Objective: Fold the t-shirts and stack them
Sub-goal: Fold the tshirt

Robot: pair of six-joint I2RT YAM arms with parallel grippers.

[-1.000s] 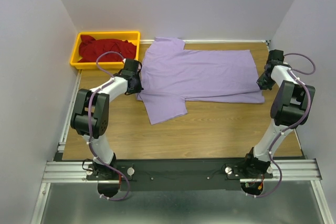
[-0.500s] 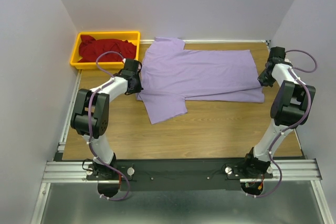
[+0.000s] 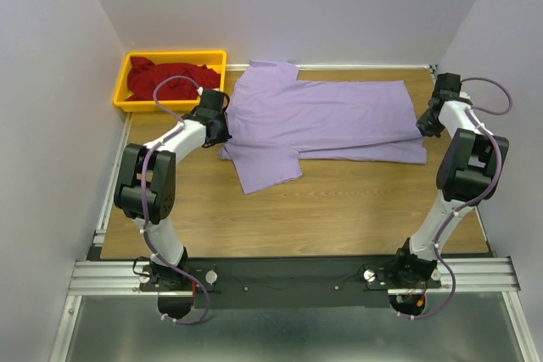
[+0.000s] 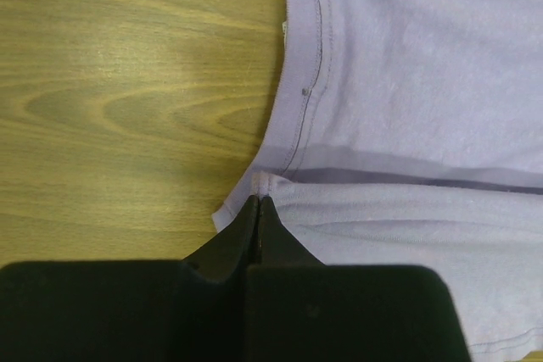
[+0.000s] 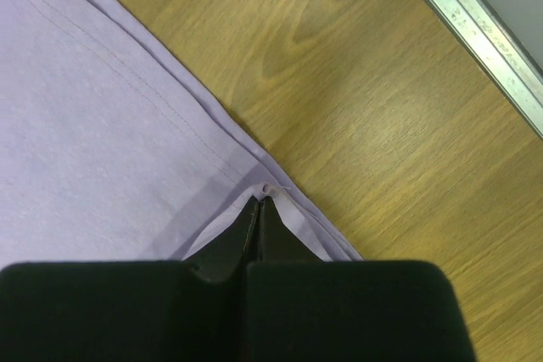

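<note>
While the lavender t-shirt (image 3: 339, 120) lies on the bench (image 3: 339, 209), your left fingers (image 4: 240, 236) and right fingers (image 5: 240, 235) are clamped on its ends

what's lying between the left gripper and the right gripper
The light lavender cloth t-shirt fills that whole stretch, spread on the wooden table, as the top view shows; the left gripper and right gripper are each shut on its edge.
</note>
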